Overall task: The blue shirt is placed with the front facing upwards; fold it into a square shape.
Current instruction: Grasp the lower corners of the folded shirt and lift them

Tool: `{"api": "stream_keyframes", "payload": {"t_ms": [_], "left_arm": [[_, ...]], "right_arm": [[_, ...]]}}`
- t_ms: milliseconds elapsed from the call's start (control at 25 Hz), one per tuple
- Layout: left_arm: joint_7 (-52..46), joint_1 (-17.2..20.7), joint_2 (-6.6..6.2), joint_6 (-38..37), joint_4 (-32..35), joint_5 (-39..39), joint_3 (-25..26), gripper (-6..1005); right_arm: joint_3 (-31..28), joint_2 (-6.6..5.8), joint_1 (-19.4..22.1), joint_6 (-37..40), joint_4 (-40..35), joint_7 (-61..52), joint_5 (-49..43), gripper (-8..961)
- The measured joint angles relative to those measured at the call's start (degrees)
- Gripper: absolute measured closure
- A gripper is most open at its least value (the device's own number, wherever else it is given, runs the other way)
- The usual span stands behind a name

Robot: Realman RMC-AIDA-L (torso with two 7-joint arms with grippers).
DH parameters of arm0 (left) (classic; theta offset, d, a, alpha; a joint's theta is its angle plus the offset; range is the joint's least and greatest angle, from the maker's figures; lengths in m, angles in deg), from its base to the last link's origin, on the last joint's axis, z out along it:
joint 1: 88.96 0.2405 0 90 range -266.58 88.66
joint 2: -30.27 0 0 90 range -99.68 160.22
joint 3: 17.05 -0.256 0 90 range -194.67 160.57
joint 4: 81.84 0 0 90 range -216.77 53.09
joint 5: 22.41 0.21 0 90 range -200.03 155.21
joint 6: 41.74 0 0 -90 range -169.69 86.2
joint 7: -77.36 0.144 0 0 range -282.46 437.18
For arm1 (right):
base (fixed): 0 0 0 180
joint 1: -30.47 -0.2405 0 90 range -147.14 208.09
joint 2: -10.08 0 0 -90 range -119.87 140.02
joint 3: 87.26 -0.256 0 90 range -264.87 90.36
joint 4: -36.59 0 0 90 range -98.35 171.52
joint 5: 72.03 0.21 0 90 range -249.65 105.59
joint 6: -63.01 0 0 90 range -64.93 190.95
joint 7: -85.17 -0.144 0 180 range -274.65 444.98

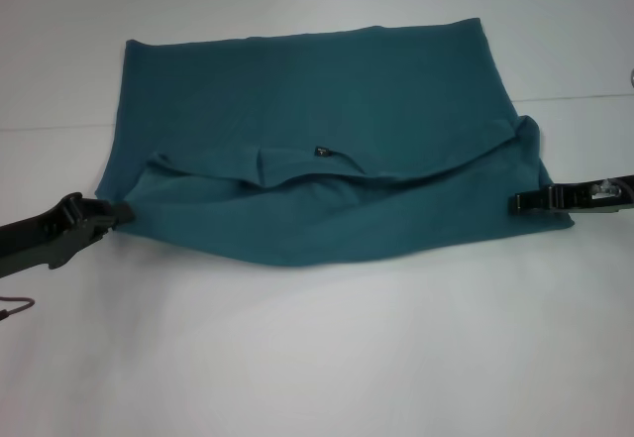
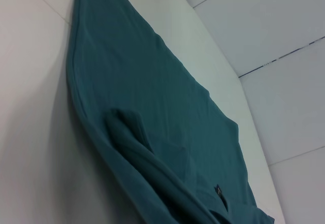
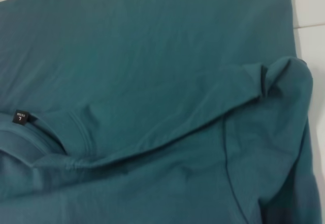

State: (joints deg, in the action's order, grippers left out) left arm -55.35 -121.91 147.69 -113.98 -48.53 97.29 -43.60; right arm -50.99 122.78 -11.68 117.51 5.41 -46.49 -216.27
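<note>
The blue shirt (image 1: 317, 130) lies spread across the middle of the white counter (image 1: 317, 358), already doubled into a wide band. Its near portion is folded up over the rest, so a curved edge runs side to side through the middle, with the collar and its small black label (image 1: 320, 150) peeking out just above that edge.

The left gripper (image 1: 117, 211) sits at about nine o'clock from the shirt's centre, its tip touching the cloth's left corner. The right gripper (image 1: 523, 202) sits at about three o'clock, against the right edge where the fabric bunches into a small hump. Only the left looks narrowed to a pinch at the cloth, the right still closing, though whether the left truly has the fabric clamped cannot be told from here (neither wrist view shows its own fingers).

Aiming for a symmetrical hold at both ends makes sense: gripping the two corners of one edge lets the arms carry the flap evenly and keep the fold line straight. Judging by the layout, a crosswise fold is under way and a further fold is probably needed to reach a square.

The counter is plain, white and smooth, with faint seam lines crossing it towards twelve o'clock. A thin cable loop (image 1: 15, 306) lies near the left arm.
</note>
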Motion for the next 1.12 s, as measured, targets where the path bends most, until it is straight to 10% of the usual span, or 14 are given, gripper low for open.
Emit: {"api": "stream_keyframes", "payload": {"t_ms": [560, 1000, 1120], "left_arm": [[0.0, 0.1, 0.09, 0.0, 0.0, 0.0, 0.1, 974], [-0.2, 0.3, 0.07, -0.6, 0.2, 0.3, 0.0, 974], [-0.2, 0.3, -0.19, -2.2, 0.9, 1.0, -0.2, 974]], "right_arm": [[1.8, -0.28, 0.1, 0.2, -0.1, -0.6, 0.3, 457], [1.7, -0.44, -0.1, 2.2, -1.0, -0.8, 0.4, 904], [1.7, -0.63, 0.6, 6.2, -3.5, -1.2, 0.2, 902]]}}
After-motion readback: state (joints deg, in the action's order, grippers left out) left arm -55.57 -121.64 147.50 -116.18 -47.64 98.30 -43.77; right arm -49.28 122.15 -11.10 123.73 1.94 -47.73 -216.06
